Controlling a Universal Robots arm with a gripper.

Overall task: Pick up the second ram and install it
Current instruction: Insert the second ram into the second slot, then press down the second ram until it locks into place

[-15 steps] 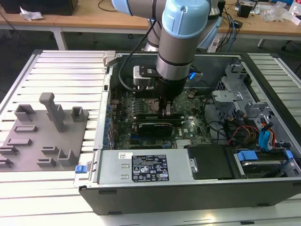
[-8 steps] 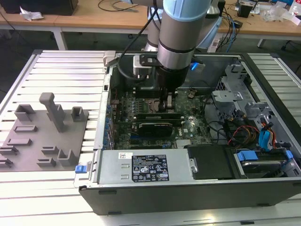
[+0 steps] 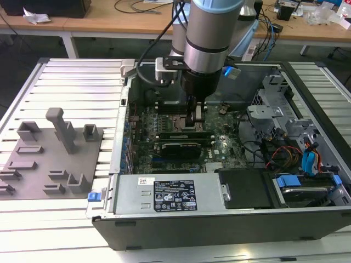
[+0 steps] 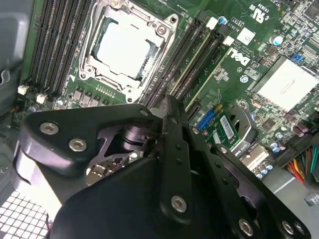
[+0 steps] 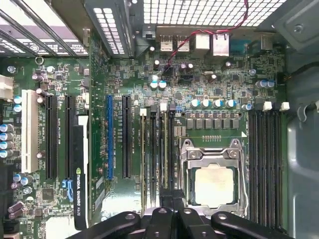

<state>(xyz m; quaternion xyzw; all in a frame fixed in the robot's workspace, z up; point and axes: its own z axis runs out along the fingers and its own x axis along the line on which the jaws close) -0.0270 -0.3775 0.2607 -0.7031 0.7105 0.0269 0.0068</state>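
Note:
My gripper [image 3: 194, 121] reaches down into the open computer case [image 3: 164, 213], onto the memory slots [image 4: 192, 55] beside the CPU socket [image 5: 214, 184]. Its black fingers are pressed together with no gap. In the first wrist view the gripper [image 5: 172, 197] rests at the near end of a thin green stick seen edge-on, the second ram [image 5: 164, 149], which stands in a slot with a white latch. Another edge-on stick [image 5: 143, 149] stands two slots further from the socket. In the second wrist view the gripper [image 4: 166, 104] hides the slot ends beneath it.
A graphics card [image 3: 181, 148] lies just in front of the slots. Cables and drive cages [image 3: 296, 148] fill the case on the exterior view's right. A grey fixture tray [image 3: 52, 159] with upright holders sits on the slatted table at the exterior view's left.

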